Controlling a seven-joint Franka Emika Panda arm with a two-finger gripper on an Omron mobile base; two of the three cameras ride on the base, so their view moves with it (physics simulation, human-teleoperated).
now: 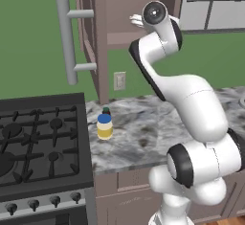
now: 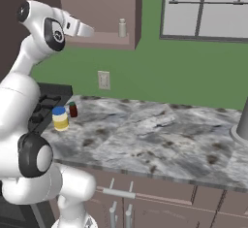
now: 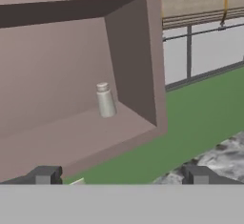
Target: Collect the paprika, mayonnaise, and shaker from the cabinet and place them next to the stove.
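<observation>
Gripper [image 3: 121, 176] agape; shaker [image 3: 105, 100] near shelf edge

Arm [image 1: 191, 104]: glossy white shell, fat rounded links, right half of left base frame, left edge of right base frame. Black bands at joints; wide black ring with grey inner face at big lower joint. Round dark cap with grey centre disc on top joint, upper centre of left base frame. Black strip along edge of upper link. End effector [image 3: 121, 176]: two small dark grey square-tipped fingers [image 3: 45, 174], bottom of hand frame. No cables or screws visible.
</observation>
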